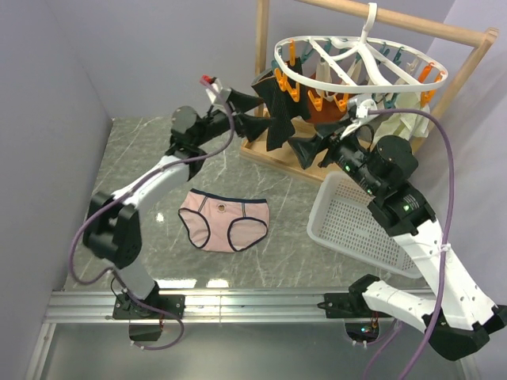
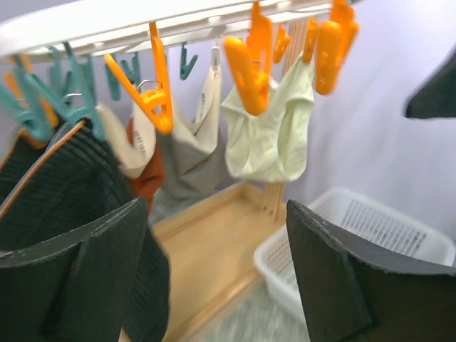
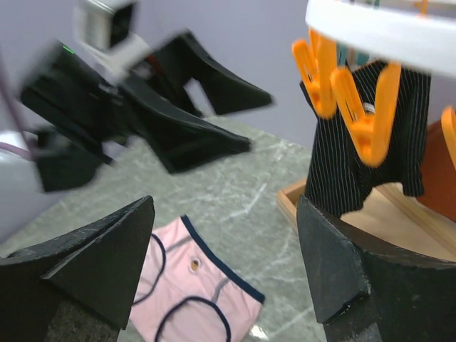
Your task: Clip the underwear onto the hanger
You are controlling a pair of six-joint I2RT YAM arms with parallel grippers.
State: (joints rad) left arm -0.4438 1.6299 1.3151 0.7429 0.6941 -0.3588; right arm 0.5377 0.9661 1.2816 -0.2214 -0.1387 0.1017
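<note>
Grey marble tabletop (image 1: 142, 158) is holding the underwear (image 1: 224, 221) flat, waistband running left-right, left of centre. Well above it, the left gripper (image 1: 247, 112), seemingly nearer, and right gripper (image 1: 321, 141) are hovering beside the hanger (image 1: 365, 39), jaws apart, gripping nothing.

underwear (image 1: 224, 220) unobstructed, black garment (image 1: 277, 119) crowding hanger (image 1: 280, 57)

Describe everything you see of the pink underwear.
The underwear is pale pink briefs of soft-looking fabric, edged in dark navy at waistband and leg openings, with a small round mark below the waistband. It lies spread flat on the grey marbled table, waistband at the far side, touched by nothing else.
</note>
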